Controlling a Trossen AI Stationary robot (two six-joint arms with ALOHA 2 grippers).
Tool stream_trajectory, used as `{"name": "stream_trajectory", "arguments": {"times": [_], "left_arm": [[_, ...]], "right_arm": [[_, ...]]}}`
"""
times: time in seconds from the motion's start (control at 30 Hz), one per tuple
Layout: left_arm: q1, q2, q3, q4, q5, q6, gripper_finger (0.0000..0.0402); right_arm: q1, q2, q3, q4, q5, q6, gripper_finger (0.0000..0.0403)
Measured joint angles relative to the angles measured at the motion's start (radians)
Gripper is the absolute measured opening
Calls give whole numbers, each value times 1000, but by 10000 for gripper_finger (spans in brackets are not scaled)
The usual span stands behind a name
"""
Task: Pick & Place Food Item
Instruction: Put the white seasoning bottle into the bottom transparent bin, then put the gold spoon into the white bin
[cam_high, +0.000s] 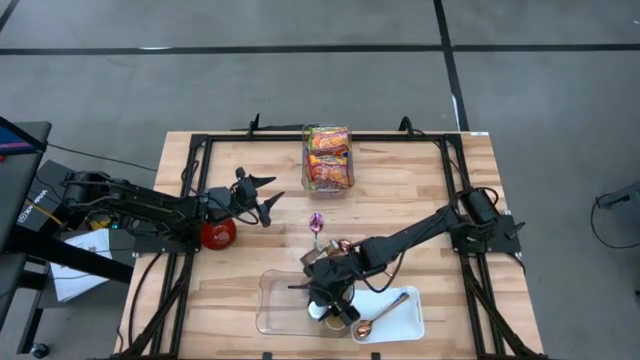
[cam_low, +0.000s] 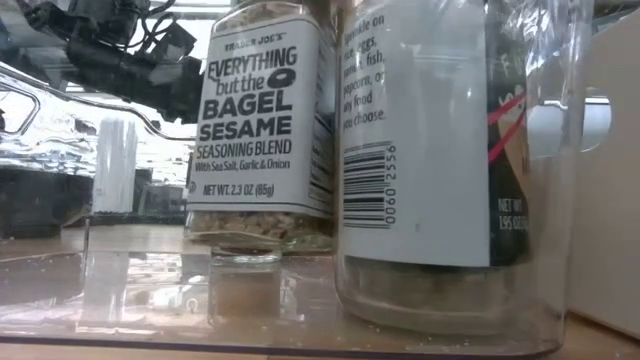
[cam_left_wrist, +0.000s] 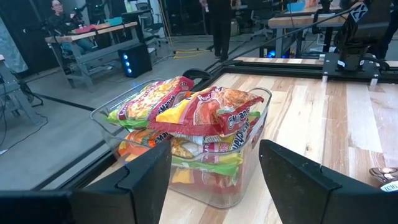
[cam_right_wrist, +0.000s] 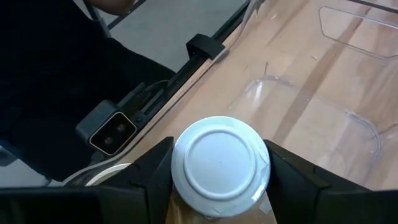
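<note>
Gripping a white-lidded jar (cam_right_wrist: 221, 165), apparently, the right claw (cam_right_wrist: 217, 171) half-open.

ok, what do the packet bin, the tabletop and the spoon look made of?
Packet bin: clear, glossy plastic by the look; the packets show through its walls.
Tabletop: light wood, butcher-block style; joined strips and grain visible, matte finish.
Spoon: likely metal with a copper or rose-gold tone; the bowl looks shiny, though it is too small to be sure.

Overhead camera faces down at a tilt; low camera sits close against the jars (cam_low: 262, 140).
</note>
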Motion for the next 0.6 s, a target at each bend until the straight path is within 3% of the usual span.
{"name": "stream_trajectory", "arguments": {"times": [0.07, 0.23, 0.33, 0.6], "left_arm": [[0, 0, 0, 0, 0, -1, 237], [0, 0, 0, -8, 0, -1, 237], [0, 0, 0, -7, 0, -1, 237], [0, 0, 0, -7, 0, -1, 237]], "right_arm": [[-1, 0, 0, 1, 0, 1, 204], [-2, 0, 0, 21, 2, 17, 317], [-1, 0, 0, 34, 1, 37, 355], [-7, -1, 12, 46, 1, 82, 356]]}}
